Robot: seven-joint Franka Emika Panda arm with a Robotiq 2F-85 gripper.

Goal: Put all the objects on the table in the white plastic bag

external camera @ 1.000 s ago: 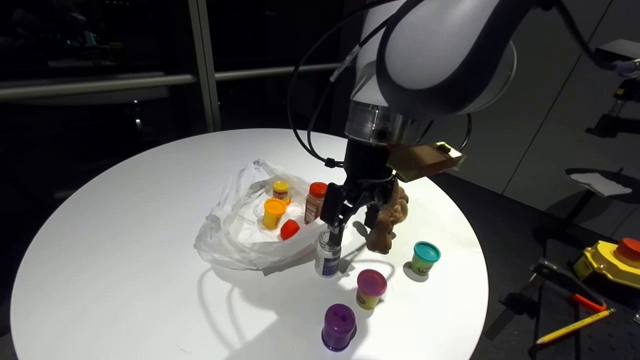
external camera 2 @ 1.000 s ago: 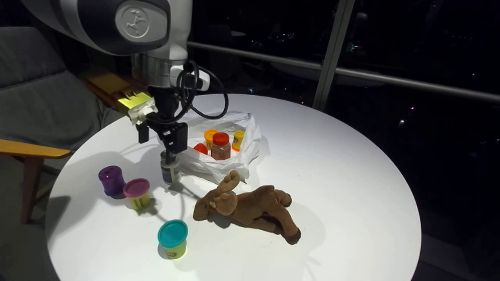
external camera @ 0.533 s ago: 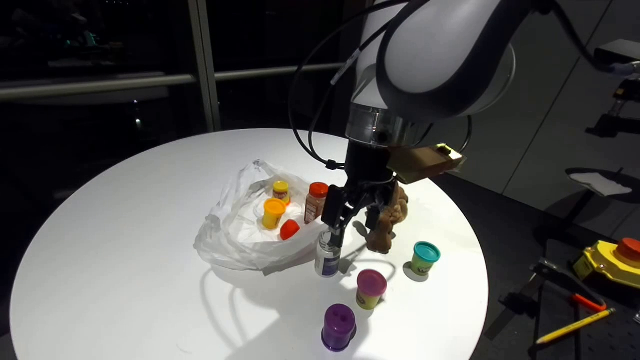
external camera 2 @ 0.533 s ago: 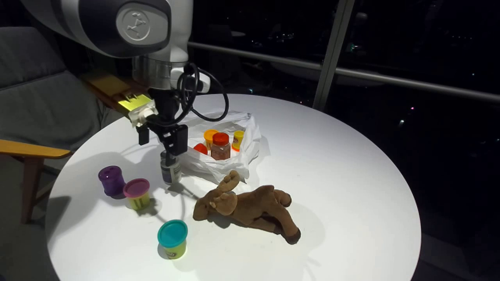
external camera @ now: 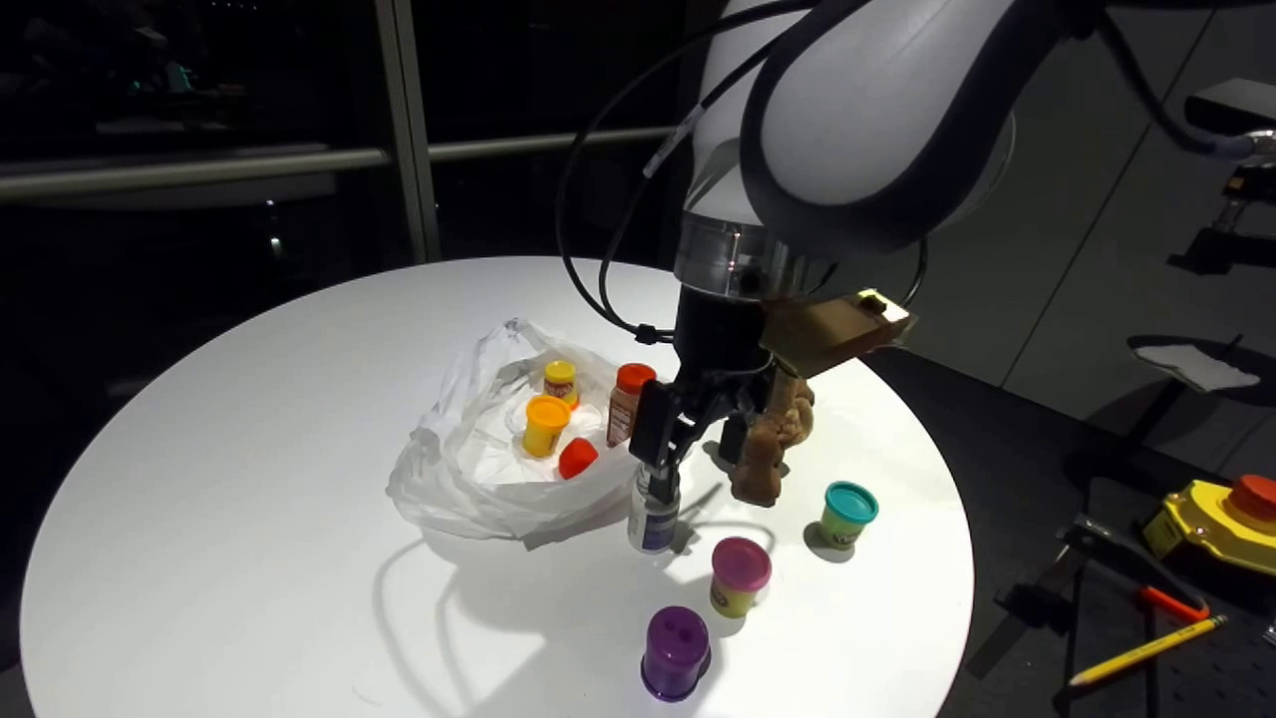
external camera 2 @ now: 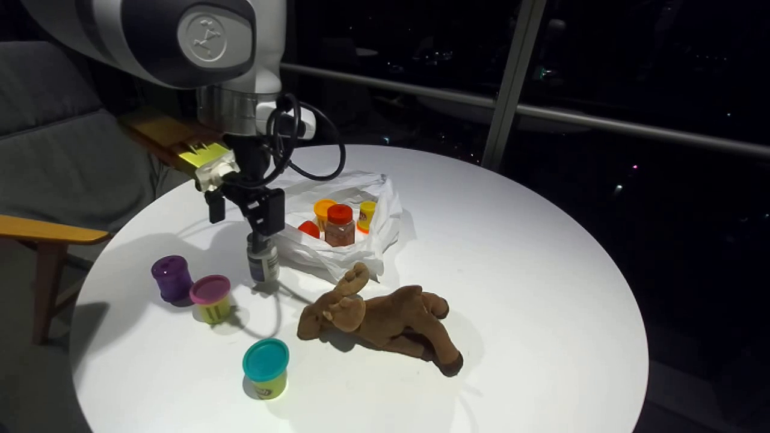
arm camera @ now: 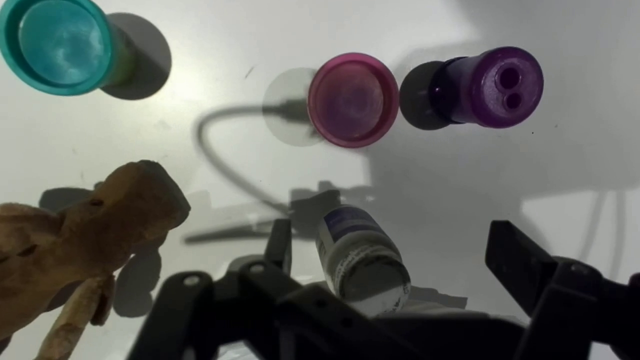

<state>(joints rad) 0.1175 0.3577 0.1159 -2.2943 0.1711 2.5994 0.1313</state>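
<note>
Found the white plastic bag (external camera: 558, 509) mid-frame in an exterior view, thin, crinkled and translucent, gaping on the smooth, round table (external camera: 239, 429). Saw in it an orange-lidded tub (external camera: 543, 429), a yellow-lidded tub (external camera: 560, 377), a clear red-capped jar (external camera 2: 340, 228) with brownish contents, and a rounded red piece (external camera: 577, 458). Noted outside the bag, at the bottom centre of that frame, a glossy purple cup (external camera: 675, 648) with two round holes in its top; slightly higher and to the right, a pink-lidded tub (external camera: 739, 573); farther right, a teal-lidded tub (external camera: 847, 514), both lids flat and rimmed. Saw in an exterior view, below the middle of the frame, a velvety brown plush animal (external camera 2: 391, 322) with blunt antlers. Found the white bottle (arm camera: 357, 255) upright just beside the bag, smooth and cylindrical, at the lower centre of the wrist view. Saw the gripper (arm camera: 390, 240) pointing down at it with fingers spread wide, one to either side in the wrist view, with gaps between. Made out a purple-blue band on the bottle's label and fine print around its top, too blurred to read. Noticed a pale label on the jar, likewise unreadable. Saw on the arm (external camera 2: 150, 45), at upper left in an exterior view, a raised round emblem (external camera 2: 206, 36) enclosing a line figure.
</note>
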